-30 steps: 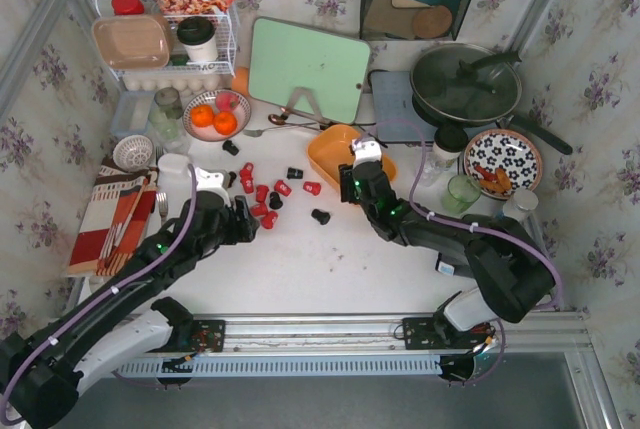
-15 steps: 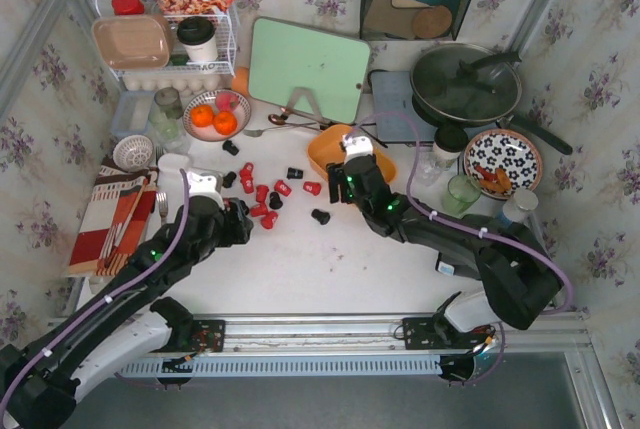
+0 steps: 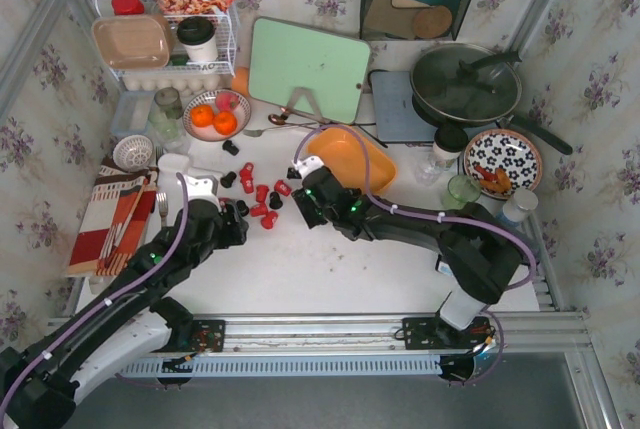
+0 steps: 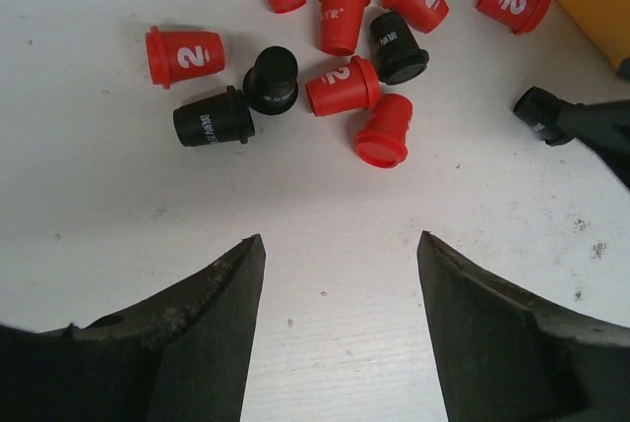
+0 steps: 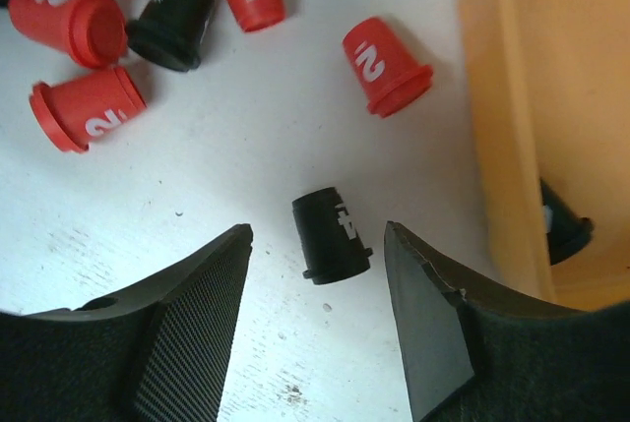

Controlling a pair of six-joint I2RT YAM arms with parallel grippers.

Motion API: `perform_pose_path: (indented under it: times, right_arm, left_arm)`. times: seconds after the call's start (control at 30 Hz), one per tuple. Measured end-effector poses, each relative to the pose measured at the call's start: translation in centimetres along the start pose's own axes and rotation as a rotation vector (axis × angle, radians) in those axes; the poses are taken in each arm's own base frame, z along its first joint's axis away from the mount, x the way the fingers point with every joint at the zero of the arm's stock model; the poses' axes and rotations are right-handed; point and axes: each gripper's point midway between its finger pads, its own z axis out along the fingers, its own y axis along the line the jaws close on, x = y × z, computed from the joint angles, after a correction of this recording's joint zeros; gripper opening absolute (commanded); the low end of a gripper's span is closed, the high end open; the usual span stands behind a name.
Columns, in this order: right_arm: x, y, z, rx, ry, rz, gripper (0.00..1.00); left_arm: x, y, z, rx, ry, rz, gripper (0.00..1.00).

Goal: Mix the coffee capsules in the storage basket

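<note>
right hand (image 3: 312,211) is stretched across the tabletop (image 3: 330,269), just left of the storage basket (image 3: 382,171), fingers spread wide w/ nothing gripped. in its wrist view a black capsule (image 5: 332,236) lies on its side on the white top btwn the two fingers, w/ a gap on both sides, so it touches neither. the basket's orange wall runs up the right edge of that view. a second black capsule (image 5: 564,228) sits inside the basket, only partly seen.

the other coffee capsules (image 4: 340,48) lie loose on the tabletop outside the basket, to its left. they're red & black mixed in one scatter, mostly on their sides, some touching.

left hand (image 4: 340,257) hovers on the near side of that scatter, fingers wide apart & empty, w/ bare tabletop btwn them. closest to it is a red capsule (image 4: 382,132), apart from both fingers.

at the back are a green cutting board (image 3: 308,69) & a bowl (image 3: 195,101) of oranges, well apart from both hands.
</note>
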Motion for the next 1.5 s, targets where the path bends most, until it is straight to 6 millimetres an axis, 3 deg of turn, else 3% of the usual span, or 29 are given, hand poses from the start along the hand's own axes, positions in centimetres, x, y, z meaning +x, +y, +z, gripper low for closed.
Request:
perform_pose_path:
  times: [0.23, 0.47, 0.6, 0.87, 1.07, 1.27, 1.4, 1.5]
  right_arm:
    - [2.2, 0.9, 1.5, -0.016, 0.089, -0.033, 0.61]
    - [4.4, 1.0, 3.0, -0.005, 0.176, -0.064, 0.54]
    - [5.3, 1.1, 3.6, -0.002, 0.215, -0.075, 0.44]
    - [5.1, 1.3, 3.6, -0.008, 0.228, -0.077, 0.23]
    - [2.8, 1.5, 2.5, -0.020, 0.180, -0.064, 0.18]
    - [-1.4, 0.7, 0.1, -0.005, 0.058, -0.029, 0.17]
    - [-2.9, -1.9, -1.3, 0.075, -0.020, 0.008, 0.17]
    - [-2.9, -5.7, -2.2, 0.176, -0.064, 0.062, 0.18]
  left_arm:
    - [0.2, 0.7, -0.1, -0.023, -0.015, -0.001, 0.66]
    - [0.2, 0.8, -0.1, -0.024, -0.016, -0.004, 0.66]
    - [0.1, 0.8, -0.2, -0.026, -0.019, -0.005, 0.66]
    - [0.2, 1.0, -0.2, -0.032, -0.016, -0.004, 0.66]
    - [0.4, 1.0, -0.1, -0.035, -0.012, -0.002, 0.66]
    - [0.7, 1.2, 0.1, -0.042, -0.002, 0.000, 0.66]
    - [0.8, 1.3, 0.1, -0.044, 0.001, 0.000, 0.66]
    - [0.9, 1.3, 0.1, -0.045, 0.003, -0.001, 0.66]
